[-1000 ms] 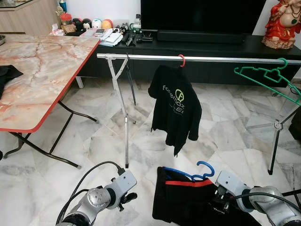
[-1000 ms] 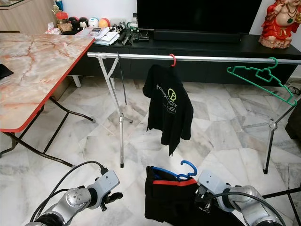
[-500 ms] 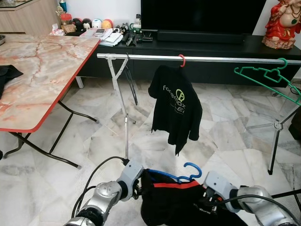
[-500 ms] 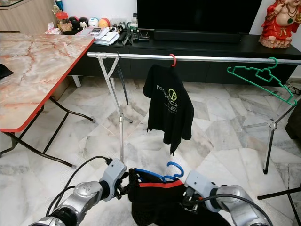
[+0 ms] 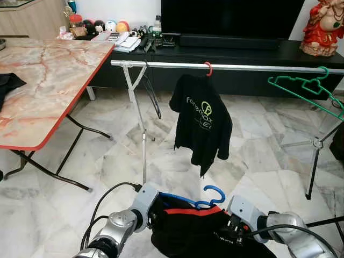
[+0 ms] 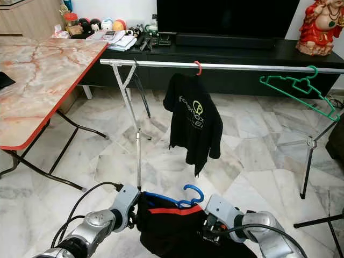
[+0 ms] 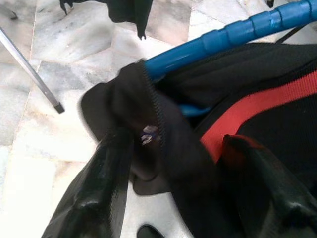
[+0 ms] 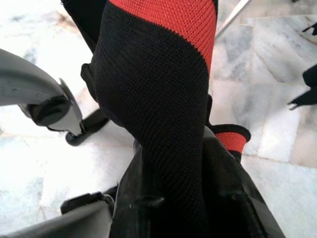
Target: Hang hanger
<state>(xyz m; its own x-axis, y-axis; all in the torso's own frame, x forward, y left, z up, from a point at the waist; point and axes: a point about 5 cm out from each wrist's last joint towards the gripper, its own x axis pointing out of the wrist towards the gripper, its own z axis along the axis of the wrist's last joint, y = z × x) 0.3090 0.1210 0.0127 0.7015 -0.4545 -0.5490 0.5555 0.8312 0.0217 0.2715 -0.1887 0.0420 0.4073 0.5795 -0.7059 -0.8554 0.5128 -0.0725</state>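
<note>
A: Hanger (image 5: 207,196), blue, low and centre, just in front of the robot. A black shirt (image 5: 199,231) with a red stripe is draped on it. Hook points up.

B: Change since a second ago?

A: Left gripper (image 7: 163,163) was apart from the shirt, off to the left. It has now come in to the shirt's left shoulder. The wrist view shows its fingers (image 7: 99,183) either side of bunched cloth beside the blue arm; they are still open around it. The load has also drifted left.

B: Right side?

A: Right gripper (image 8: 173,198) is pinched on the shirt's right side; cloth runs down between its fingers.

B: Meaning for the task?

A: A two-point hold once the left gripper closes, so the shirt should lift level. Nothing is hung yet; the hook is well below the rail (image 5: 242,67).

B: Room on the rail?

A: Red hanger with a black tee (image 5: 201,121) near the middle, green hanger (image 5: 306,88) far right. An open stretch lies between them, and another between the tee and the left leg (image 5: 141,134).

B: Edges to mind?

A: Table (image 5: 48,80) with red edge on the left, well clear. Right leg (image 5: 314,161) off to the right. The tee hangs straight ahead, so I judge the left gap the likelier slot, rising clear of its hem.
</note>
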